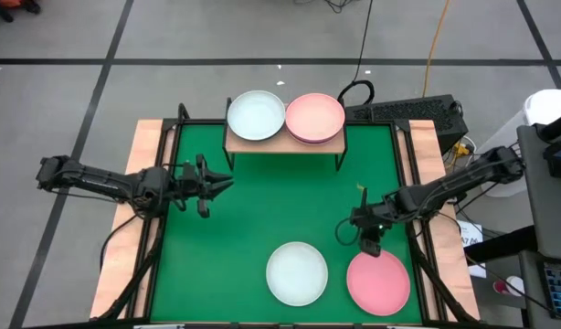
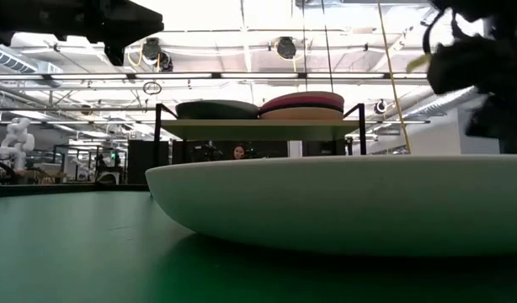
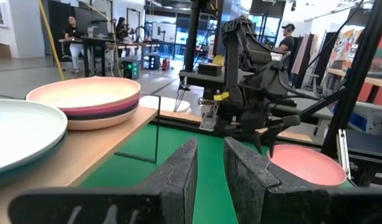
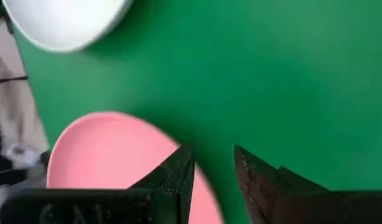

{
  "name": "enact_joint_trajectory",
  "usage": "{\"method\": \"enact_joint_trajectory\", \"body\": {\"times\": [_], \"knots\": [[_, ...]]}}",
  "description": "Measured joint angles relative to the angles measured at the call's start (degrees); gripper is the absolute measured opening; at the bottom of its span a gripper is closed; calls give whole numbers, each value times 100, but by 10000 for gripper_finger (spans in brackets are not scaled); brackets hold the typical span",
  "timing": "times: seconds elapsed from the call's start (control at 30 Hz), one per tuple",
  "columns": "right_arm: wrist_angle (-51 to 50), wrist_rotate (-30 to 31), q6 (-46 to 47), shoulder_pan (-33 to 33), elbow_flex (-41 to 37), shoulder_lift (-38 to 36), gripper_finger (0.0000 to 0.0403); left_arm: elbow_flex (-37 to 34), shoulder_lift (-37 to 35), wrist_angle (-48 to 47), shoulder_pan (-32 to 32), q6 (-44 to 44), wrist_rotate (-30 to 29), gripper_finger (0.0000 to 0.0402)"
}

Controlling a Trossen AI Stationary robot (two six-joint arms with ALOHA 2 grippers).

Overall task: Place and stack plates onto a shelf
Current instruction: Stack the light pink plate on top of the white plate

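Observation:
Two plates lie flat on the green table near its near edge: a mint-white plate (image 1: 297, 273) (image 2: 343, 202) (image 4: 60, 18) and a pink plate (image 1: 378, 282) (image 4: 104, 155) (image 3: 306, 163). My right gripper (image 1: 372, 245) (image 4: 213, 155) points down over the pink plate's far rim. It is open, with one finger over the plate and one over the bare green. The wooden shelf (image 1: 282, 144) (image 2: 258, 128) (image 3: 85, 146) carries a mint-white-topped stack (image 1: 256, 115) (image 3: 17, 134) and a pink-topped stack (image 1: 314, 118) (image 3: 85, 99). My left gripper (image 1: 221, 183) (image 3: 209, 155) hovers open, level, left of the shelf's front.
The shelf stands at the table's far edge on thin black legs (image 3: 157, 134), with open space beneath it. Wooden strips (image 1: 143, 183) border the green mat left and right. A keyboard (image 1: 404, 111) and cables lie beyond the far right corner. People show in the room behind.

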Motion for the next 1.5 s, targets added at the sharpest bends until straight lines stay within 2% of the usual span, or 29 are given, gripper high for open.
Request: {"method": "enact_joint_trajectory", "body": {"times": [0.1, 0.3, 0.9, 1.2, 1.5], "knots": [[376, -303, 240, 96, -309, 0, 95, 1, 48, -1, 0, -19, -2, 83], [729, -277, 335, 186, -646, 0, 95, 2, 215, -5, 0, -81, -37, 83], [802, -246, 315, 186, -691, -10, 95, 2, 371, 33, 0, -122, -85, 83], [1311, -690, 179, 185, -691, -153, 95, 2, 372, 33, 0, -120, -87, 83], [730, -530, 123, 324, -692, -166, 95, 2, 373, 27, 0, -170, -87, 83]]}}
